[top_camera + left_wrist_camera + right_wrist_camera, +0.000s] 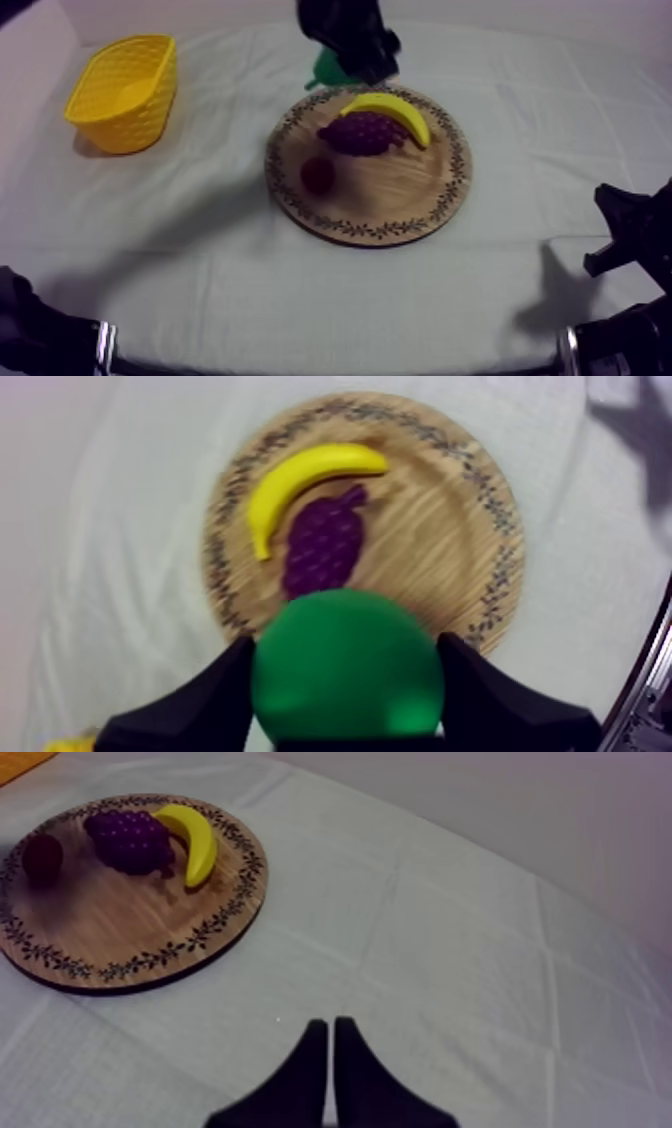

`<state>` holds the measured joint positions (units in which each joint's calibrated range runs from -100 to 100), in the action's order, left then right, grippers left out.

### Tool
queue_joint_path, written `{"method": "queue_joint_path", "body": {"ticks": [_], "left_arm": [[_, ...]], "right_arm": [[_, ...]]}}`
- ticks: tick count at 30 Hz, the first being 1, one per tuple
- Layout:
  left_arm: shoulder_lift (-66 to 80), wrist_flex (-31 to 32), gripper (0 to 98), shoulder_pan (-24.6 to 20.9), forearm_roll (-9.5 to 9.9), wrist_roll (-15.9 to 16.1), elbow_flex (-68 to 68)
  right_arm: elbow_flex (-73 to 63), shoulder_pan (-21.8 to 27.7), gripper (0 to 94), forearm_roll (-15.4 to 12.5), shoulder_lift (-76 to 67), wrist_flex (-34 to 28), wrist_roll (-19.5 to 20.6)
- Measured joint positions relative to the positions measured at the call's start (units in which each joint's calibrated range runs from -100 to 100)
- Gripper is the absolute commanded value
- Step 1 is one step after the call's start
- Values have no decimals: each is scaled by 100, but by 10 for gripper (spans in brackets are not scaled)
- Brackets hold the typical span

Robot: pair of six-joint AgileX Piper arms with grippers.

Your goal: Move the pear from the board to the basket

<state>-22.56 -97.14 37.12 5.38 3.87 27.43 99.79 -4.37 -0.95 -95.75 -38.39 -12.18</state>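
My left gripper is shut on the green pear and holds it over the far rim of the round wooden board. In the left wrist view the pear sits between the two black fingers, with the board beyond it. The yellow basket stands empty at the far left of the table. My right gripper rests low at the right, and its fingers lie together as a narrow wedge over the cloth.
On the board lie a banana, a bunch of purple grapes and a small red fruit. Open cloth stretches between the board and the basket.
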Motion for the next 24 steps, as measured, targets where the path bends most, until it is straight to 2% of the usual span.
{"method": "queue_joint_path", "body": {"ticks": [13, 24], "left_arm": [[1632, -227, 529, -962, 282, 22, -504], [1504, -67, 537, -2023, 353, 174, -602]], "right_arm": [[0, 0, 3, 0, 0, 0, 0], [0, 0, 3, 0, 0, 0, 0]]}}
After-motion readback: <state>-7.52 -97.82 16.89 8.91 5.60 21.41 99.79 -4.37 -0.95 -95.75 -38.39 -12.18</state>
